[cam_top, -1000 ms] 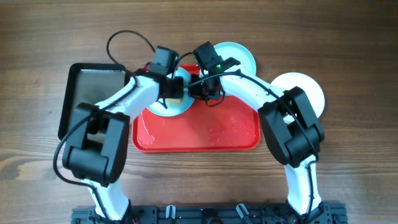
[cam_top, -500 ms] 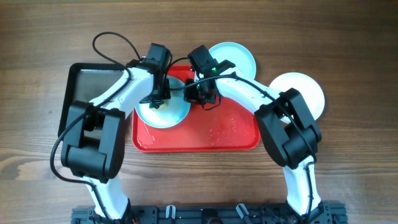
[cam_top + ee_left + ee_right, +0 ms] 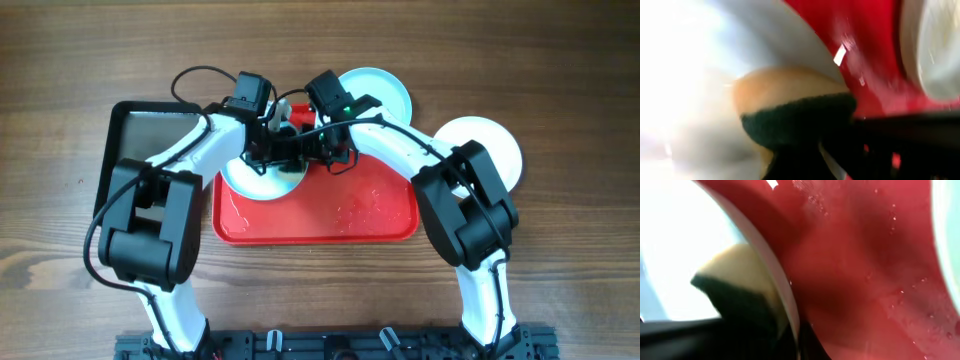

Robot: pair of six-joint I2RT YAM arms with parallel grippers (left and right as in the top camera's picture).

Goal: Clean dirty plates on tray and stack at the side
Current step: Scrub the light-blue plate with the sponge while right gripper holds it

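Overhead: the red tray [image 3: 350, 215] is lying at the centre of the desk [image 3: 560, 60]. Both arms are reaching in over its upper left corner, the left arm [image 3: 190, 150] from the left and the right arm [image 3: 400, 145] from the right, and their tips are meeting there.

A turquoise plate [image 3: 258, 182] is sitting in the upper left of the tray, partly covered by the arm tips. In the right wrist view its rim [image 3: 785, 300] is showing edge-on, so it is tilting up off the tray floor.

Left jaws: clamping a sponge [image 3: 790, 107], yellow with a dark green scrub layer, which is pressing against the pale face of the plate.

Right jaws: dark shapes are sitting on either side of the plate rim at the bottom of the right wrist frame, so they are reading as narrow and gripping the rim; the picture is blurred.

Water droplets [image 3: 890, 295] are lying on the tray floor.

A second turquoise plate [image 3: 385, 92] is lying across the tray's upper right edge. A white plate [image 3: 495, 145] is lying right of the tray, partly under the right arm.

A dark metal tray [image 3: 145, 150] is lying left of the red tray.
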